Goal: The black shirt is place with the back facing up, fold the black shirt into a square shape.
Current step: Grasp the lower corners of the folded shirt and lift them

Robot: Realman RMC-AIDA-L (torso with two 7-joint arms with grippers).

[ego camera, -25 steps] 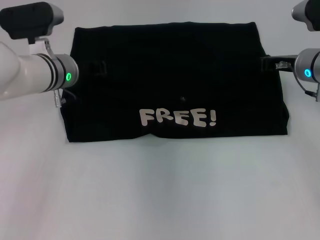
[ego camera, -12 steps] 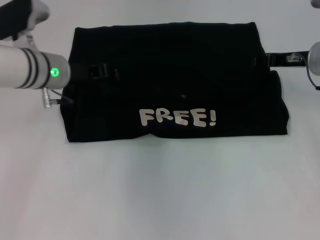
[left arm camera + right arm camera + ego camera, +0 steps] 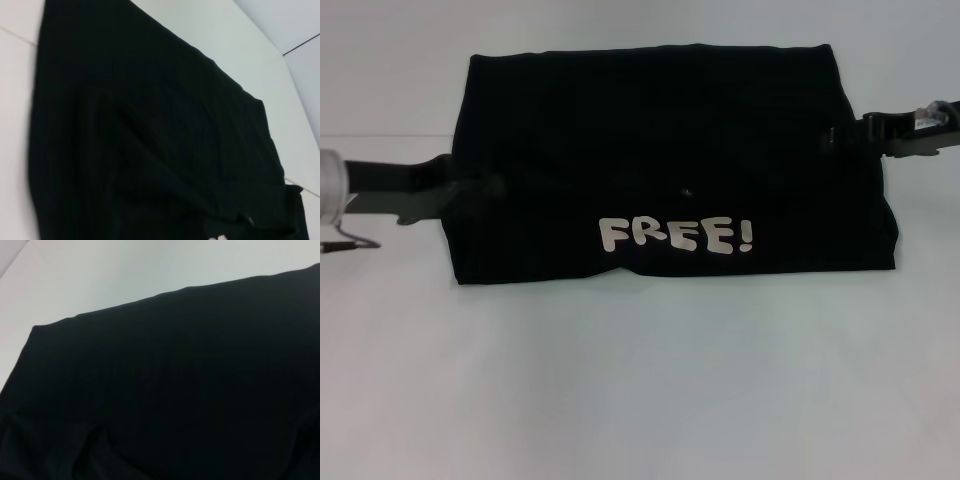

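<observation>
The black shirt (image 3: 670, 150) lies on the table as a wide folded rectangle. Its cream "FREE!" print (image 3: 676, 236) faces up near the front edge. My left gripper (image 3: 485, 188) sits at the shirt's left edge, its black fingers merging with the cloth. My right gripper (image 3: 835, 136) reaches in at the shirt's right edge, toward the back. Black cloth, the shirt (image 3: 150, 140), fills the left wrist view. In the right wrist view the shirt (image 3: 190, 385) also fills most of the picture. Neither wrist view shows fingers.
The white table (image 3: 640, 380) spreads wide in front of the shirt, and narrow strips of it show to either side. Nothing else stands on it.
Both arms have drawn outward. The left gripper slid from over the shirt's left part to its left edge, slightly higher and nearer. The right gripper backed off to the right.
</observation>
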